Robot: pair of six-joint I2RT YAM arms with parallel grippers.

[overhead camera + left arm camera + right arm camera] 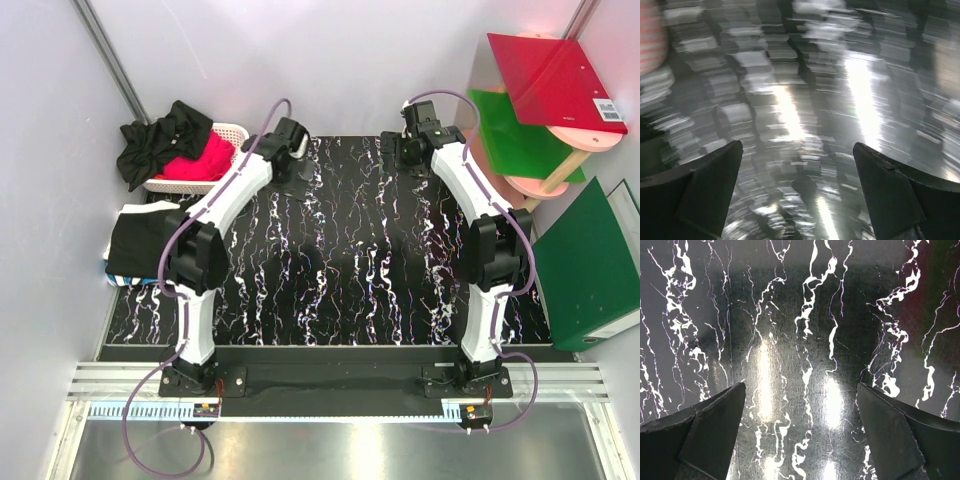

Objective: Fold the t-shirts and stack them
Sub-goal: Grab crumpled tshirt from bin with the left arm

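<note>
You are looking down on a black table (pixel 340 270) veined with white, with both arms reaching to its far side. The left gripper (pixel 797 150) hangs over the far left of the table, near a white basket (pixel 232 133). Its fingers (pixel 710 185) are spread wide and released, with nothing between them. That wrist view is heavily blurred, so the surface below it cannot be made out.

The right gripper (pixel 800 390) hangs over the far right part of the table. Its fingers (pixel 890 430) are also spread apart and empty, with bare marbled surface below.

The folded black t-shirts (pixel 140 240) lie as a flat pile at the left edge of the table, beside the left arm's elbow and well apart from both grippers. A crumpled black garment (pixel 160 140) is draped over the far left side of the basket, with a pink cloth (pixel 205 160) beside it.

On the right stands a wooden shelf (pixel 555 170) holding a red panel (pixel 550 75) and a green panel (pixel 515 135). A green binder (pixel 590 265) is nearer.
</note>
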